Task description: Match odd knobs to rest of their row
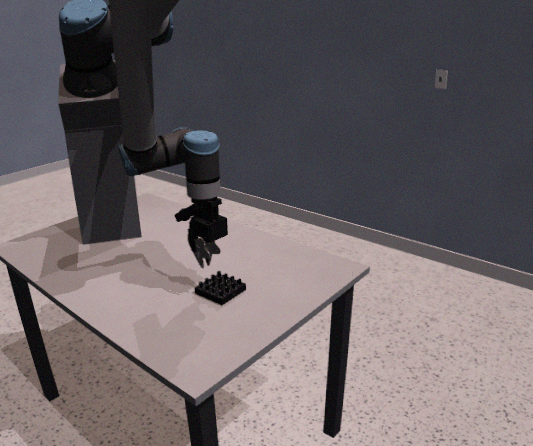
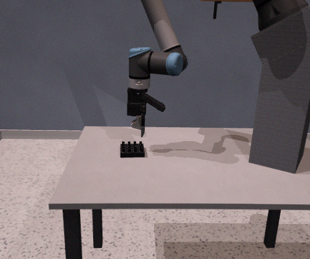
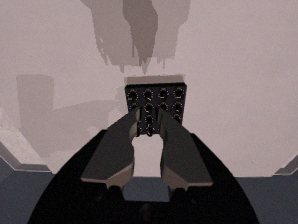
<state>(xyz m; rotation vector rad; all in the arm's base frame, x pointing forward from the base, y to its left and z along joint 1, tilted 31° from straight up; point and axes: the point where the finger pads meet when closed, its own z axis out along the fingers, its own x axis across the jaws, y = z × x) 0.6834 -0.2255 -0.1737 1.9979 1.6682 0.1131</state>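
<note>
Top view first: where does the knob box [image 1: 233,294] [image 2: 132,155] [image 3: 155,85] sit?

"Flat on the tabletop [image 1: 279,262] [image 2: 185,186] [image 3: 240,100], near the middle from left to right. Its short dark knobs stand upright."

And in the exterior view?

"Left of centre, with the big grey pedestal [image 1: 104,190] [image 2: 281,130] well off to the right on the same surface."

What about the end effector [image 1: 205,264] [image 2: 142,136] [image 3: 148,107]?

"It hangs above the box, pointing down, apart from it. In the exterior view the tips are over the box's right-hand side."

Spread or pressed together?

"Slightly spread, I'd say. The wrist view shows a narrow gap between the tips, and they're pinching nothing."

Does the wrist view give you the knobs?

"Some. The far row shows four across. The fingers cover part of the nearer rows, and one column shows through the gap."

Can you say which knob is turned the wrong way?

"No. The marks and pointers are too small and dark for me to read in any of the three views."

How does the arm [image 1: 202,165] [image 2: 139,67] stand?

"Its last section comes straight down, blue cap on top. Just below the pale collar [image 1: 203,190] [image 2: 139,83], a dark bar [image 1: 184,214] [image 2: 155,102] juts out, to the right and downward in the exterior view."
</note>
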